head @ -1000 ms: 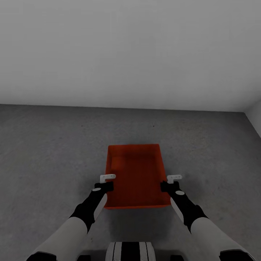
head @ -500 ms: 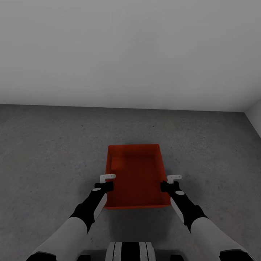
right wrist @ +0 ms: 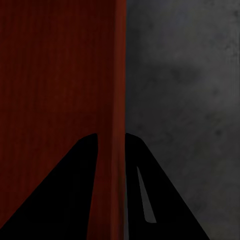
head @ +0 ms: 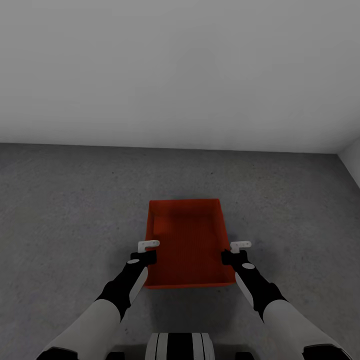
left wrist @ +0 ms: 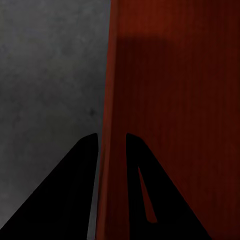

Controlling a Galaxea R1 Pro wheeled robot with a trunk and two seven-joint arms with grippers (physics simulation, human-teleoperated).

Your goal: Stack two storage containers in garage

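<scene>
One orange-red open-top storage container (head: 187, 245) sits low over the dark grey garage floor (head: 65, 200), straight ahead of me; whether it rests on the concrete I cannot tell. My left gripper (head: 146, 252) is shut on its left side wall, and my right gripper (head: 231, 252) is shut on its right side wall. In the left wrist view the dark fingers of the left gripper (left wrist: 111, 137) straddle the thin red wall of the container (left wrist: 175, 100). The right wrist view has the right gripper (right wrist: 111, 136) pinching the container's (right wrist: 55, 75) opposite wall.
A plain white wall (head: 180, 70) stands beyond the container, meeting the floor in a straight line. A second wall cuts in at the far right (head: 352, 165). Speckled concrete lies beside each gripper (left wrist: 50, 75) (right wrist: 185, 75).
</scene>
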